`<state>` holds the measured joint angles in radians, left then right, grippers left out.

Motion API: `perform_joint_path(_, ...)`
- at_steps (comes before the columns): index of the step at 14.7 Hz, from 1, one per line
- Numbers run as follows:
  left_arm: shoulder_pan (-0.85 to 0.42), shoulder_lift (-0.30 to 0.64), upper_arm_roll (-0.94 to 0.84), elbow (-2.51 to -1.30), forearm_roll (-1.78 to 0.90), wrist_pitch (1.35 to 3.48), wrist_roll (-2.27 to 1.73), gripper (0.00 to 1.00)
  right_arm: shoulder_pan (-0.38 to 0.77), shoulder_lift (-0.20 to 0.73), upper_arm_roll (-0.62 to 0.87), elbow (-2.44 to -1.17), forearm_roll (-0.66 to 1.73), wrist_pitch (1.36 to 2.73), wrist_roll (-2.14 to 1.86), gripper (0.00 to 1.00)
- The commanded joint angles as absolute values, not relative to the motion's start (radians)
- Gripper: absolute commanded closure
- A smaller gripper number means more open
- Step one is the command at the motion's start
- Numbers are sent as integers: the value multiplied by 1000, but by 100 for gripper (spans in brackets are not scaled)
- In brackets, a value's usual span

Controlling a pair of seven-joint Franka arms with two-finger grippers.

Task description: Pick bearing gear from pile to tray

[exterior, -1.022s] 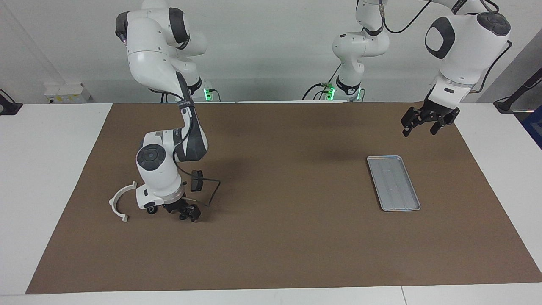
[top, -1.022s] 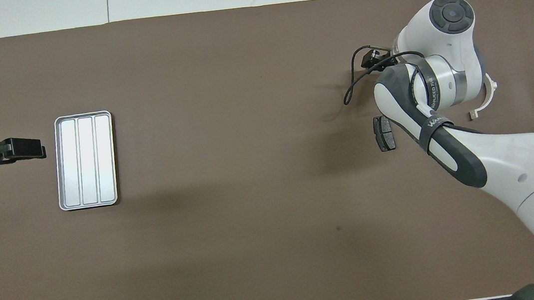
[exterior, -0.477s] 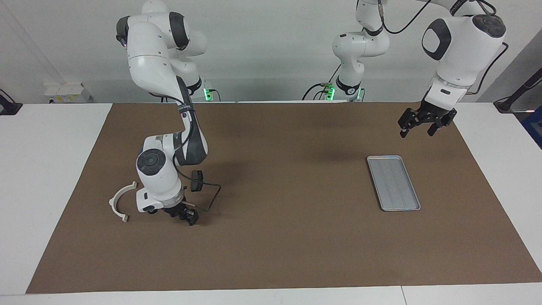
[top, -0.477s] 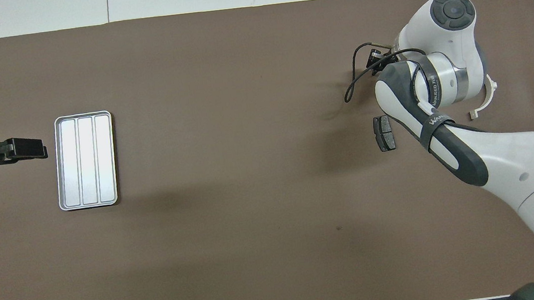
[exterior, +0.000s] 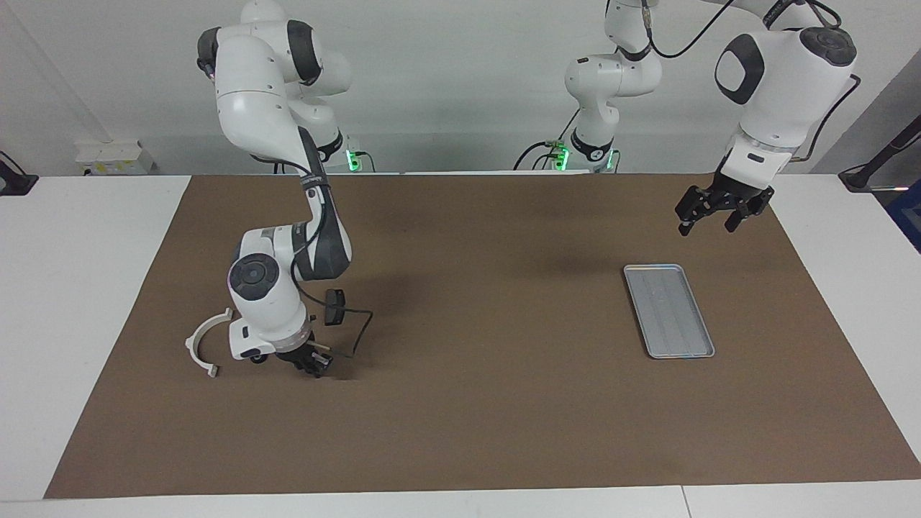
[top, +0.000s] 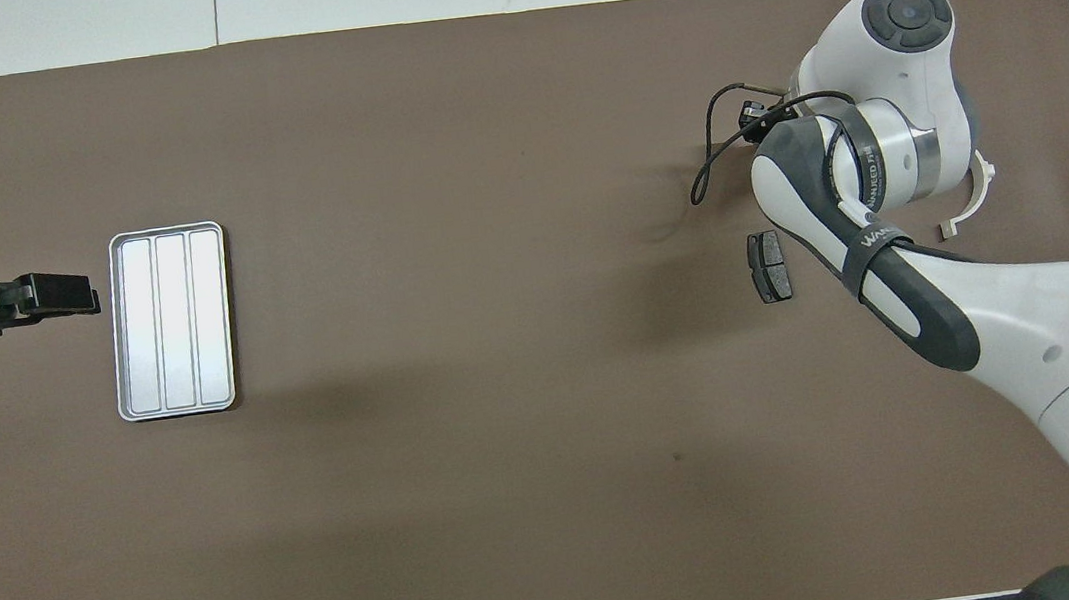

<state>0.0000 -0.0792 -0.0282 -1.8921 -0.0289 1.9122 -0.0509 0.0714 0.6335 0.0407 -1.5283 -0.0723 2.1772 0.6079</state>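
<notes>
Right tool point(exterior: 316, 365) low on the worktop point(exterior: 460, 403) among the pile, beside the white bracket point(exterior: 205, 344); fingers closing, what they pinch hidden. Best lift straight and slow. Brake pad point(top: 769, 266) lies nearer the robots. Left tool point(exterior: 707, 216) spread, waiting above the mat near the tray point(exterior: 668, 311).

The tray point(exterior: 668, 310) is lying on the mat point(exterior: 475, 403) that is covering the bench point(exterior: 79, 302), toward the left arm's end. The half-ring bracket point(exterior: 203, 342) and a brake pad point(top: 768, 266) are lying toward the right arm's end, well apart from the tray, the bracket sitting closer to the bench's end than the pad.
</notes>
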Motion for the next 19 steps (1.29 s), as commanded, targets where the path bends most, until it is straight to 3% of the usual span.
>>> perform_joint_path(1, -20, -106, -17, -1933, -32, 1945, -72, 0, 61, 647, 48, -1514, -64, 2157, 630, 89)
perform_joint_path(3, -12, -107, -17, -1933, -32, 1945, -71, 0, 61, 647, 48, -1514, -67, 2157, 630, 100)
perform_joint_path(10, -20, -106, -17, -1933, -32, 1948, -83, 0, 72, 624, 45, -1487, -92, 2100, 618, 100)
perform_joint_path(19, -21, -100, -18, -1942, -32, 1973, -84, 0, 142, 431, 61, -1471, -101, 1838, 621, 100)
